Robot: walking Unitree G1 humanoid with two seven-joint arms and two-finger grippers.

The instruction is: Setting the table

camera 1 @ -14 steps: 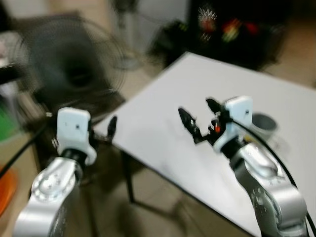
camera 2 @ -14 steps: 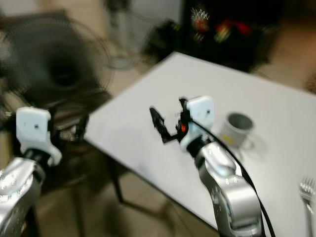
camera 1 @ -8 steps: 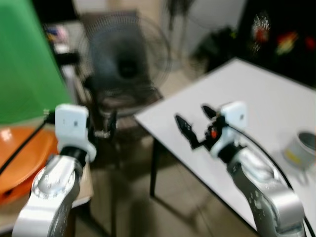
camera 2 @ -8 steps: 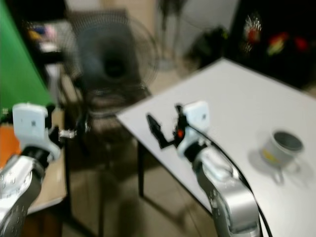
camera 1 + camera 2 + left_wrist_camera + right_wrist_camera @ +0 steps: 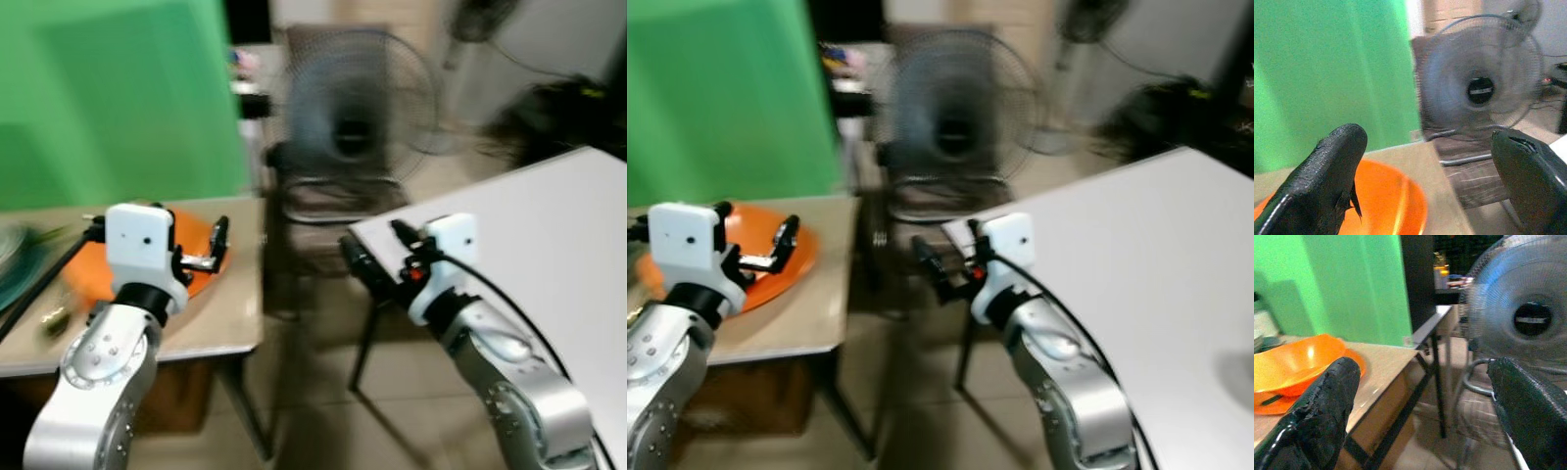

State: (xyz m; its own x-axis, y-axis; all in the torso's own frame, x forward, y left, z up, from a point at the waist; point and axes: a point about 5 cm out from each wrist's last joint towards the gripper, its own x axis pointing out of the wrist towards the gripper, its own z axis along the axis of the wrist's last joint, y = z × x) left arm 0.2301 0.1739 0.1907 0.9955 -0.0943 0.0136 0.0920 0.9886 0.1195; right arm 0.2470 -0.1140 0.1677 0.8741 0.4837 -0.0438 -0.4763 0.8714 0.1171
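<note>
Fingers spread wide and holding nothing, both grippers ride out in front of the robot as it faces the gap between two tables, apparently ready to collect tableware for setting the table.

Behind the scene a green wall [image 5: 725, 88] fills the robot's left side, with a standing fan [image 5: 955, 122] on a chair [image 5: 936, 211] between the two tables. The white surface [image 5: 1136, 255] lies to the robot's right, with a grey mug standing on it; it looks like the place to be set. The tan surface [image 5: 813, 304] to the left carries the dishes, which suggests it serves as the supply point.

An orange bowl [image 5: 1290, 362] sits on it, resting on an orange plate [image 5: 1354, 363]; the bowl is probably the next thing to fetch. Beside it, towards the robot's far left, is a dark teal dish [image 5: 20, 269], too blurred to describe further.

Held high and still short of the orange ware, the left gripper [image 5: 764, 257] is well placed to reach it. Off the corner of the white surface, over the floor, hangs the right gripper [image 5: 940, 269], empty and unclenched.
</note>
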